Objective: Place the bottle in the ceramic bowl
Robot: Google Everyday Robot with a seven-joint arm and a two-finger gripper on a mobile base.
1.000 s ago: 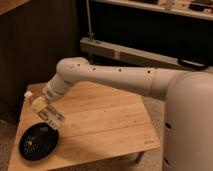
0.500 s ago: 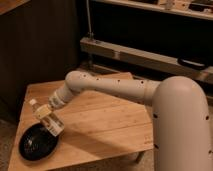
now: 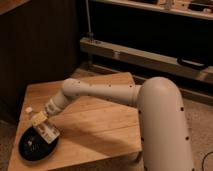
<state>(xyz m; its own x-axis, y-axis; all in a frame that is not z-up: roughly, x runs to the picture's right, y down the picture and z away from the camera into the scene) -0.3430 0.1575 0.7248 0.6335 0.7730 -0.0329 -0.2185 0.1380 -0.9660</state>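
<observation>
The bottle, pale with a white cap pointing up-left, is held in my gripper at the front left of the table. It hangs tilted just above the far rim of the black ceramic bowl, which sits at the table's front left corner. My white arm reaches down-left from my body to it. The gripper is shut on the bottle's upper part. Whether the bottle touches the bowl cannot be told.
The bowl stands on a low wooden table with edges close at the front and left. My white body stands at the right. A dark wall panel and a metal rail lie behind the table.
The arm has swung down and toward the table's front left corner, carrying the bottle from above the table to just over the bowl.
</observation>
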